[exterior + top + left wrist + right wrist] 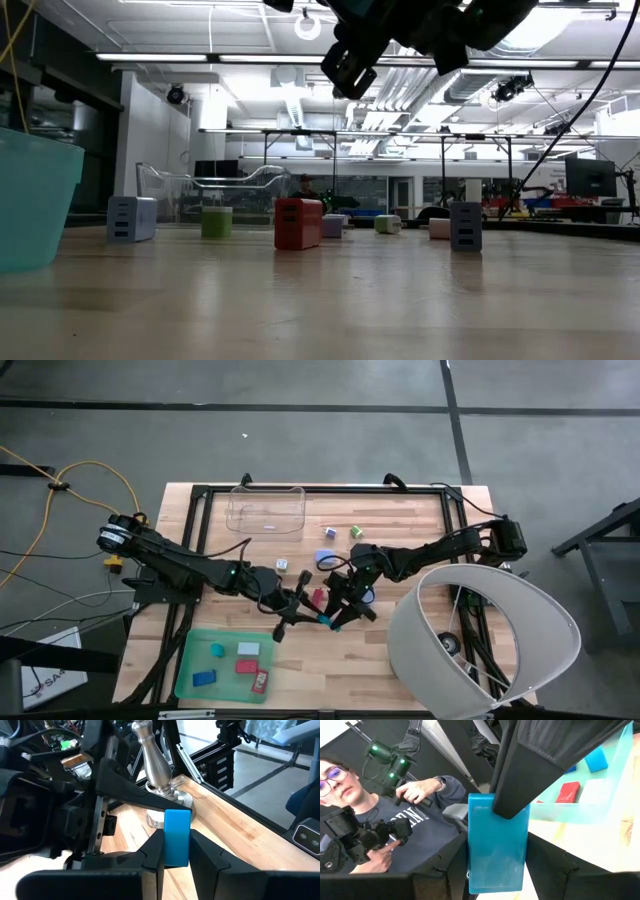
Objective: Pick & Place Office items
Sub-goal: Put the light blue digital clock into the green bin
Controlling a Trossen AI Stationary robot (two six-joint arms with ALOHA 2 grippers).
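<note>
While both arms meet above the desk [400, 640] centre, the left end effector [176, 851] and the right end effector [497, 845] each clamp the same blue block [177, 837], one from either end, lifted clear of the wood. A red block [298, 222] stands on the desk just beside them. Other blocks lie in the green tray [190, 665], near the left end effector.

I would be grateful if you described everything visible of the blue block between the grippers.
The blue block is a plain, smooth, plastic-looking rectangular slab, held upright and clear of the table. The left gripper clamps it between its fingers, and the right gripper appears to grip it as well, close to the green tray.
</note>
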